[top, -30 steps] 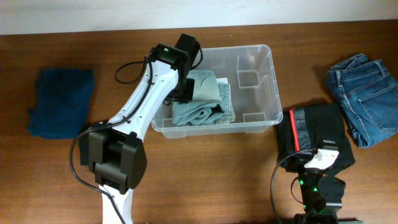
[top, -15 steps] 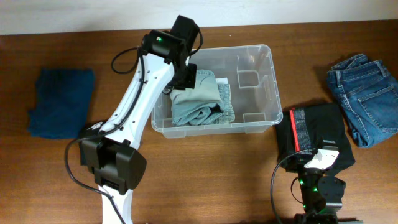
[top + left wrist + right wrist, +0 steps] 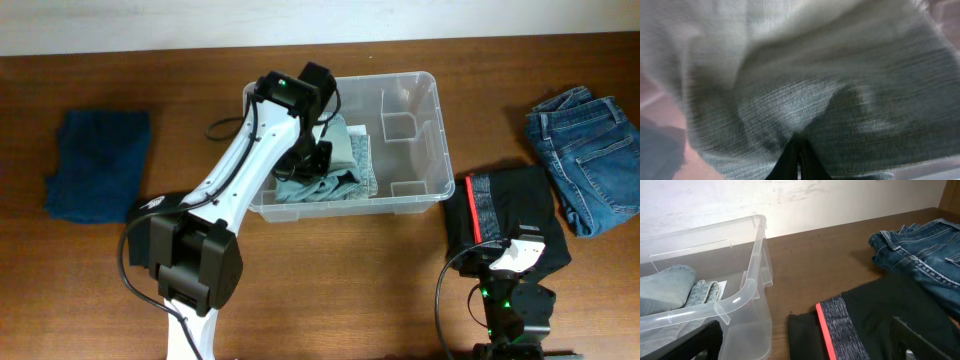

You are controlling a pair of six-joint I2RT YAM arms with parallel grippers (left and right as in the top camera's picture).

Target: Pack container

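Overhead view: the container (image 3: pixel 412 160) sits mid-table toward the far edge, with a folded grey-green garment (image 3: pixel 345 185) inside. The left gripper (image 3: pixel 799 159), lowered into the tub, has its jaws closed together against that cloth. The right gripper (image 3: pixel 805 347) is spread wide and empty beside a black garment (image 3: pixel 875 315).

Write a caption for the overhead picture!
The left claw, shut, down on the pale green clothes in the clear container; jeans, a black garment and a blue cloth lie outside.
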